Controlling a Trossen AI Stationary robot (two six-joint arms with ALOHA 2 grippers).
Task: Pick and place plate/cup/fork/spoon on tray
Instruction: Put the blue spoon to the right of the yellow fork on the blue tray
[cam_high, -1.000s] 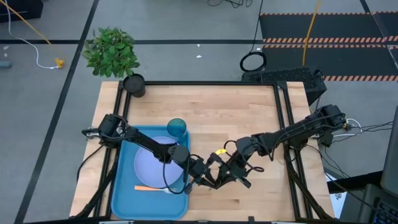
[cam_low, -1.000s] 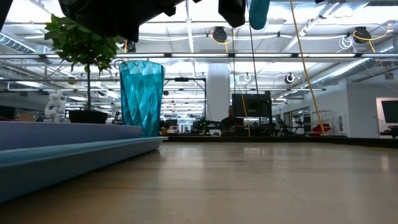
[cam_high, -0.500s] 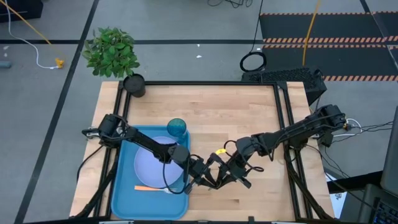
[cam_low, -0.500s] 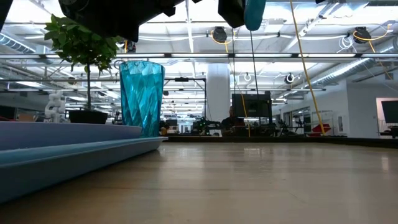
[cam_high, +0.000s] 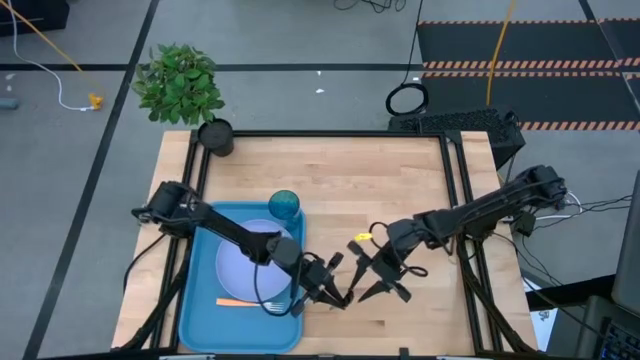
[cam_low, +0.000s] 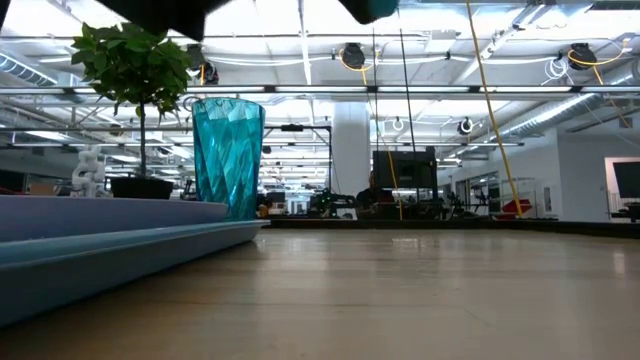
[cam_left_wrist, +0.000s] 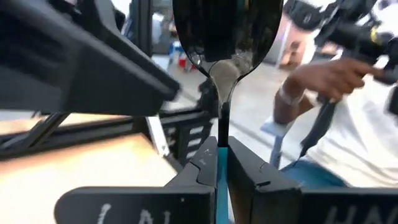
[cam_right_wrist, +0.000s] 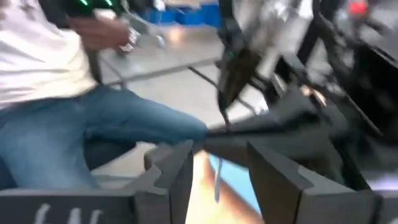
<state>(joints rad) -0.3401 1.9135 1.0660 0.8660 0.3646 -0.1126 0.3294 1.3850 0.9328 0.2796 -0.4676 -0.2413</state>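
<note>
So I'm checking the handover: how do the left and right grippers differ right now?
The left gripper is shut on the spoon, its bowl sticking out past the jaws; the right gripper holds nothing, jaws open. The left gripper hangs at the tray's edge, the right over bare table. Both are near the table's front, facing each other.

Even overhead light falls flat on the wooden table, where the arms cast only faint, soft shadows. At table height, bright ceiling fixtures glare white, and the near tabletop blurs. Both wrist cameras smear with motion; the spoon shows dark and glossy against a washed-out background.
</note>
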